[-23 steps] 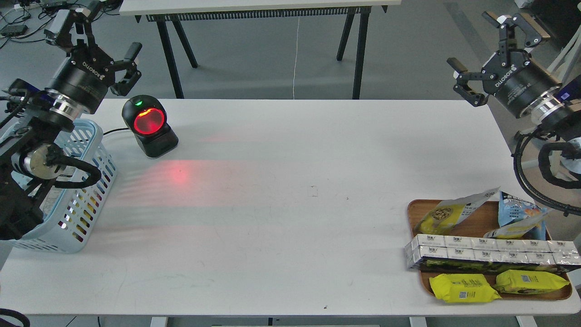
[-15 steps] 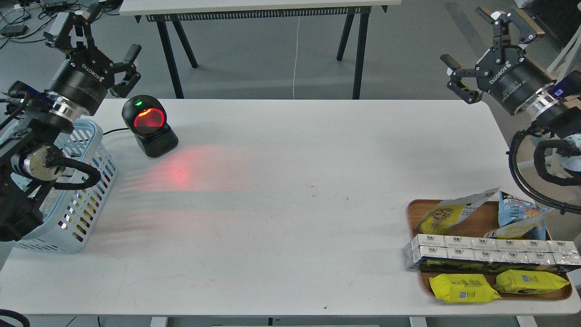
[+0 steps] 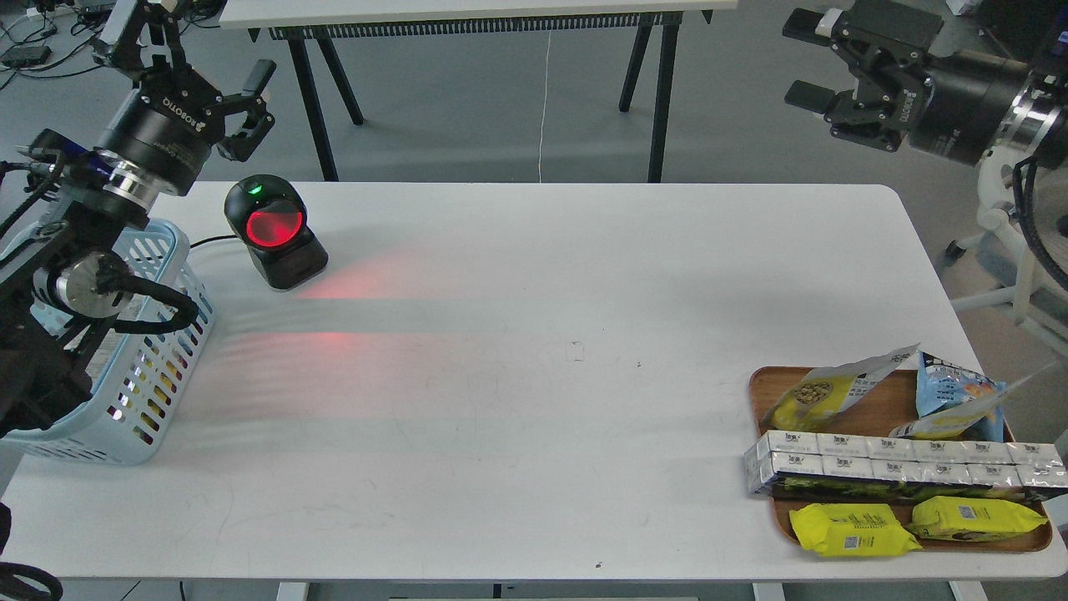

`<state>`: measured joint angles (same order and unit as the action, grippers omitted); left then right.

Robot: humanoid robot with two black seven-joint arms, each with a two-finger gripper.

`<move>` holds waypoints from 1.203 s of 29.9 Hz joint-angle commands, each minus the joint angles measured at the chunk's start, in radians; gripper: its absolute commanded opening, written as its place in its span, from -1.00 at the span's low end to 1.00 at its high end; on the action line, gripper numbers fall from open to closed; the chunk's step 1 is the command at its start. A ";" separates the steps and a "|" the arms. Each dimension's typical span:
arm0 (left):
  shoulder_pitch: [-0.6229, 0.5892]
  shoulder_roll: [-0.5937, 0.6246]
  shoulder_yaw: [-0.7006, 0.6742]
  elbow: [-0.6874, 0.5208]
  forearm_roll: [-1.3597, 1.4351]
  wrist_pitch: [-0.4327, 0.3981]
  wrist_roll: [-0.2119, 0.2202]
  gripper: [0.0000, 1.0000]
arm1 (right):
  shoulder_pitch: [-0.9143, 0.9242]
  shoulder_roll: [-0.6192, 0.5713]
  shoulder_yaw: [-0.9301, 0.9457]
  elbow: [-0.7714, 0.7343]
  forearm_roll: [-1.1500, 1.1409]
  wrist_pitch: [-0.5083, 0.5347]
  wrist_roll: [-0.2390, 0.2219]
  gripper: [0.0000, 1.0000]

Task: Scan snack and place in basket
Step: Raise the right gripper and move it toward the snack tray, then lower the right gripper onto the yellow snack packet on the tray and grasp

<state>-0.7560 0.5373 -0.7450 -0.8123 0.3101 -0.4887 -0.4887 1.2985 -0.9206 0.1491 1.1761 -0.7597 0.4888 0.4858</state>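
The snack (image 3: pixel 830 391), a white-and-yellow pouch picturing beige nuts, lies tilted at the back left of the brown wooden tray (image 3: pixel 886 407) at the table's front right. The light blue slotted basket (image 3: pixel 171 250) stands at the table's left edge, partly hidden by my left arm. My left gripper (image 3: pixel 196 52) is open and empty, raised above the table's back left corner, behind the basket. My right gripper (image 3: pixel 803 60) is open and empty, high beyond the table's back right corner, fingers pointing left, far from the snack.
A black barcode scanner (image 3: pixel 272 230) with a red glowing window stands at the back left, casting red light on the white table (image 3: pixel 534 334). The tray also holds a blue pouch (image 3: pixel 944 386), a row of silver cartons (image 3: pixel 901 463) and two flat yellow packets (image 3: pixel 851 531).
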 commanded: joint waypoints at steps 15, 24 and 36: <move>0.010 -0.010 0.003 -0.004 0.000 0.000 0.000 0.99 | 0.165 -0.124 -0.121 0.559 -1.180 0.000 -0.065 0.97; 0.014 -0.011 0.004 -0.002 0.000 0.000 0.000 0.99 | 0.168 -0.098 -0.266 0.559 -1.291 0.000 -0.058 0.96; 0.021 -0.014 0.012 0.012 0.006 0.000 0.000 0.99 | 0.128 -0.058 -0.425 0.556 -1.422 0.000 -0.059 0.96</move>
<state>-0.7368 0.5238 -0.7376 -0.8024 0.3138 -0.4887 -0.4887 1.4532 -0.9802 -0.2570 1.7332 -2.1433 0.4886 0.4271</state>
